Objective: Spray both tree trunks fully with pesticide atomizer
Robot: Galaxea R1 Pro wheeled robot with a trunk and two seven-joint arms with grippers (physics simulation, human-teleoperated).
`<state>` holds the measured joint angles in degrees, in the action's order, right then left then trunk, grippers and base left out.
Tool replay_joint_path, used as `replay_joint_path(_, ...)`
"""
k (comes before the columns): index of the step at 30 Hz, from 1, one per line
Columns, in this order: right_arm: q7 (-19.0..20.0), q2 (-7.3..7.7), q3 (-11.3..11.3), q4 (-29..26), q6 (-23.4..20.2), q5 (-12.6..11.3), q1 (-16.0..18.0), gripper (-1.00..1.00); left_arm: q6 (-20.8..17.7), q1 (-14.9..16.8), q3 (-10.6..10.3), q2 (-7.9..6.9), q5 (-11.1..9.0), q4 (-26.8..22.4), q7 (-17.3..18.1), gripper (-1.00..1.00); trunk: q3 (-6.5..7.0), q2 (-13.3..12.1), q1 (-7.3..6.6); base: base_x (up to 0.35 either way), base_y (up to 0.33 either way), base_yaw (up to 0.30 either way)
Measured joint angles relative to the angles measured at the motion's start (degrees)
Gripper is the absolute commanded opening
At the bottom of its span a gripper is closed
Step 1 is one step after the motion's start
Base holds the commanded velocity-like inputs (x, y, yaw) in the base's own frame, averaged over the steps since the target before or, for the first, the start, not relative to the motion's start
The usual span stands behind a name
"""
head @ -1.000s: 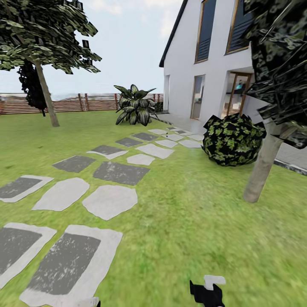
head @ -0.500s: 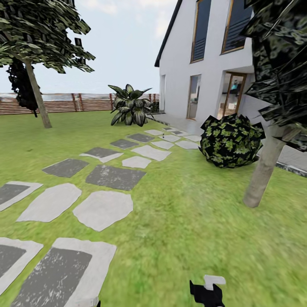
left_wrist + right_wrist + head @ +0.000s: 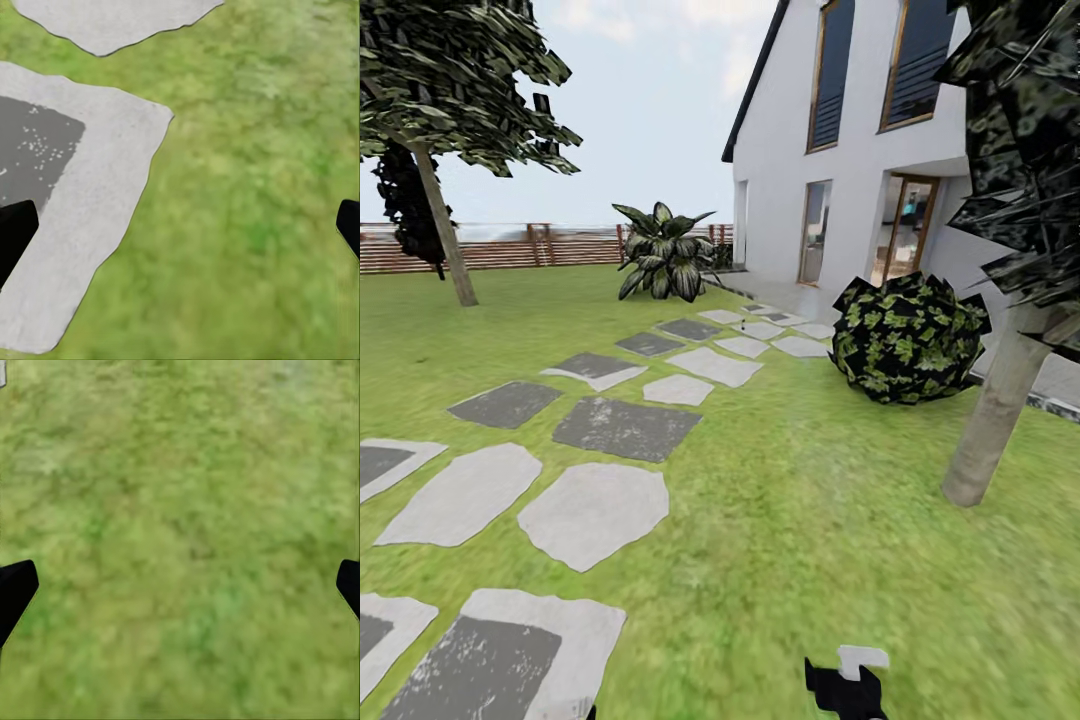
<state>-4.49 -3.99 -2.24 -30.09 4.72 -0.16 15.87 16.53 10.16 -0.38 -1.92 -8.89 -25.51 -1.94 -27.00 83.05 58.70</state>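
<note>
Two leaning tree trunks [image 3: 996, 418] [image 3: 444, 226] flank the lawn; both pincers [image 3: 180, 225] [image 3: 180, 585] spread wide.

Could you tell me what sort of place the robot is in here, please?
It appears to be a house's garden: a green lawn crossed by flat stepping stones, a white house at the right, a slatted wooden fence at the back, and trees and shrubs.
</note>
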Motion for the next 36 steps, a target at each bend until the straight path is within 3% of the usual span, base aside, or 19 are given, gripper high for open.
replay_joint_path(3, 0.00, 0.00, 0.00, 0.00, 0.00, 0.00, 0.00, 1.00, 0.00, 0.00, 0.00, 0.00, 0.00, 0.01, 0.00, 1.00, 0.00, 0.01, -0.48, 0.334, 0.000, 0.000)
replay_joint_path(6, 0.00, 0.00, 0.00, 0.00, 0.00, 0.00, 0.00, 1.00, 0.00, 0.00, 0.00, 0.00, 0.00, 0.00, 0.00, 1.00, 0.00, -0.01, 0.03, 0.334, 0.000, 0.000)
replay_joint_path(36, 0.02, 0.00, -0.04, -0.01, 0.06, 0.00, 0.00, 1.00, 0.26, 0.00, 0.00, 0.00, 0.00, 0.02, 0.00, 1.00, -0.36, 0.00, 0.00, 0.333, 0.000, -0.025)
